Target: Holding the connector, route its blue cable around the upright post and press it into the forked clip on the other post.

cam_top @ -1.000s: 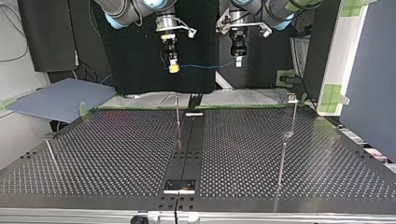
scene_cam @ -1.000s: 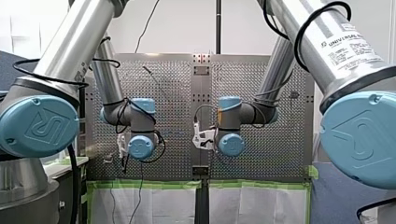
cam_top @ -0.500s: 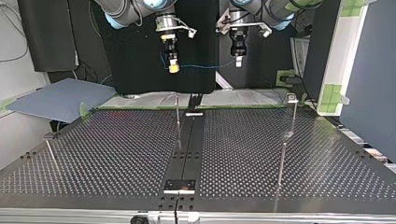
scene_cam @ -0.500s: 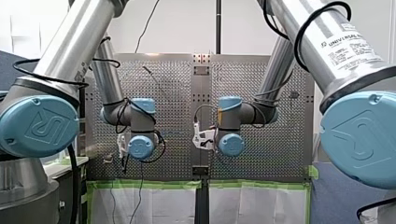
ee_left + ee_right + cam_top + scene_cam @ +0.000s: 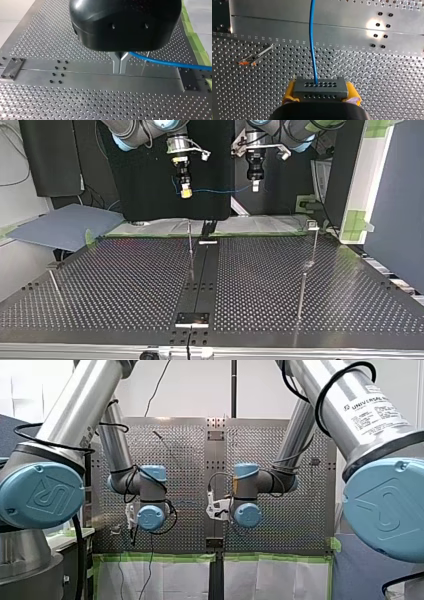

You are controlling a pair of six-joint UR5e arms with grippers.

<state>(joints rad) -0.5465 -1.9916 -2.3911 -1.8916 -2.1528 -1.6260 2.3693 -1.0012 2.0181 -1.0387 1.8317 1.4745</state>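
Bright, even light — white glare blooms on the table point(image 5: 372, 25); the top view's far end sits dark.

Satin perforated metal table point(image 5: 367, 75), glaring at 1 o'clock; smooth blue plastic cable point(image 5: 312, 45); dull grey connector point(image 5: 320, 87), soft-looking yellow pads point(image 5: 289, 93) at its 3 and 9 o'clock.

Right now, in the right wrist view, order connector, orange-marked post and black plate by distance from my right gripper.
1. connector, clamped between the right gripper's yellow pads.
2. orange-marked post, ahead, off to one side.
3. black plate, beyond the post, farthest.
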